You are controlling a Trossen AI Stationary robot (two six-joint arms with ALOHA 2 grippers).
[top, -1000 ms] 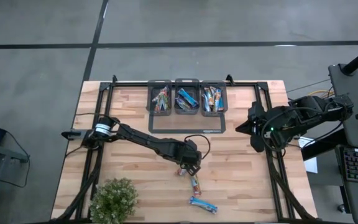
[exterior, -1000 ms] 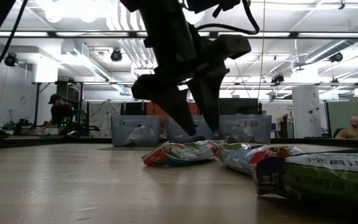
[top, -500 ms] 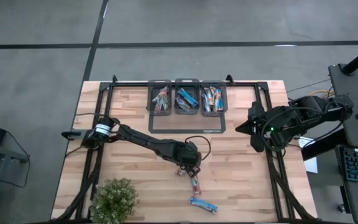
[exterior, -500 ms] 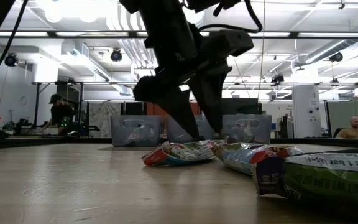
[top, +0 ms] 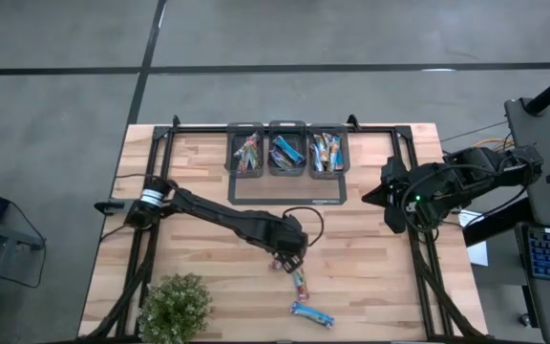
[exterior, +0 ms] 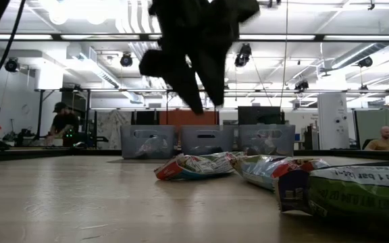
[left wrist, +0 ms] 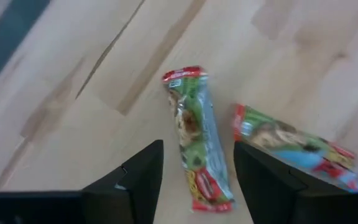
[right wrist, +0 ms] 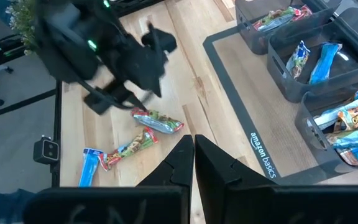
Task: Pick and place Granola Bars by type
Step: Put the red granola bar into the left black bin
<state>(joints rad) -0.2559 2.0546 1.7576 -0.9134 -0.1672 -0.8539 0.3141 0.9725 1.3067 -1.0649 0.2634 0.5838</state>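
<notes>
Three granola bars lie flat on the wooden table. A green and red one (left wrist: 197, 149) lies right below my left gripper (left wrist: 197, 163), another multicoloured one (top: 300, 283) beside it, and a blue one (top: 311, 313) nearer the front edge. My left gripper (exterior: 204, 98) hangs open above the first bar, clear of it, with nothing between its fingers. Three dark bins (top: 287, 153) at the far edge hold more bars. My right gripper (right wrist: 193, 149) waits shut and empty over the table's right side (top: 390, 196).
A leafy green plant (top: 175, 306) stands at the near left corner. A dark mat (top: 289, 191) lies in front of the bins. Black frame rails (top: 151, 182) run along the table's left, right and far sides. People sit in the room behind the table.
My left gripper has risen straight up from the green and red bar, still open and holding nothing. The bar lies where it was on the table.
</notes>
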